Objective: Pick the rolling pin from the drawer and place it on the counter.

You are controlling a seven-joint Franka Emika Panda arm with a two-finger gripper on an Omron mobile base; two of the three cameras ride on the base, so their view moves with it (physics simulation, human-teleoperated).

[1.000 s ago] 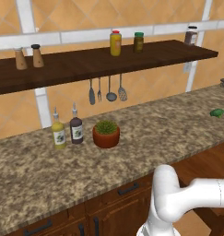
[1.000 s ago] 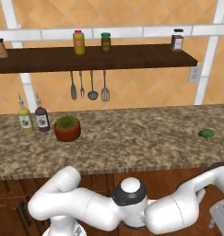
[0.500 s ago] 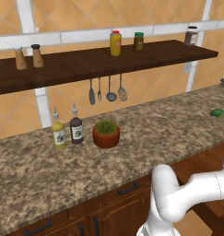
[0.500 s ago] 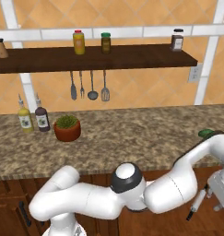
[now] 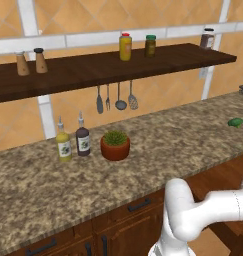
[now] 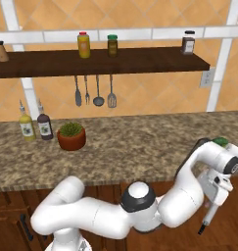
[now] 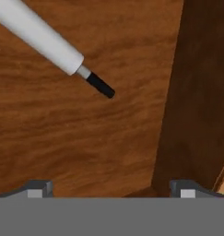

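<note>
The rolling pin (image 7: 39,34) is white with a short black handle and lies slanted on the floor of the open wooden drawer (image 7: 85,138). Its handle end (image 6: 204,226) also peeks out below my hand in the right base view. My gripper (image 7: 111,190) hangs over the drawer floor, open, with nothing between its fingers; the pin lies apart from it, toward the upper left of the hand view. A darker drawer wall (image 7: 196,92) runs along the right. My hand (image 6: 217,188) sits just below the edge of the granite counter (image 6: 140,142), at its right end.
On the counter (image 5: 143,165) stand a potted plant (image 5: 115,145) and two bottles (image 5: 73,142) at the left, and a small green item (image 5: 236,122) at the far right. Above hang utensils (image 5: 116,97) under a dark shelf (image 5: 93,70) with jars.
Over the last second my forearm has lifted toward the counter edge and the hand now hangs over the drawer. The rolling pin has not moved.
</note>
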